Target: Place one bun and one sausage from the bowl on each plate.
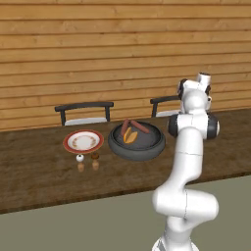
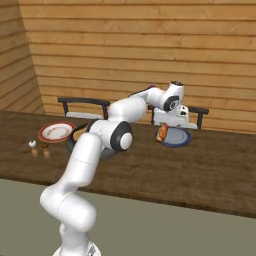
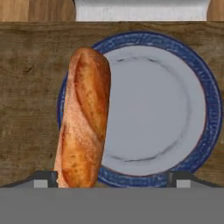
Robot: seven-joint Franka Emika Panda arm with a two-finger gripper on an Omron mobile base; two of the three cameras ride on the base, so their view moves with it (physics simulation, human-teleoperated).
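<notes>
One dark bowl (image 1: pixel 137 141) sits mid-frame holding two sausages (image 1: pixel 139 127) and one bun (image 1: pixel 130 136). Two plates: the white one (image 1: pixel 83 141) left of the bowl, the blue one (image 3: pixel 157 105) below the gripper (image 2: pixel 170 126). Another bun (image 3: pixel 83 118) overlaps the blue plate's left rim, jaws spread wide. Two shakers (image 1: pixel 80 159) stand below the white plate, two chairs (image 1: pixel 84 112) behind the table (image 1: pixel 39 176).

A blue-rimmed plate (image 3: pixel 175 109) with a pale grey centre lies on the dark wooden bench (image 3: pixel 26 87). A long golden-brown bun (image 3: pixel 83 122) stands lengthwise over the left edge of the plate and covers part of the rim there. The lower end of the bun is near the left tip of the gripper (image 3: pixel 111 180), whose two tips stand wide apart. Above the plate, at the far edge of the bench, there is a pale grey chair seat (image 3: pixel 140 11).
</notes>
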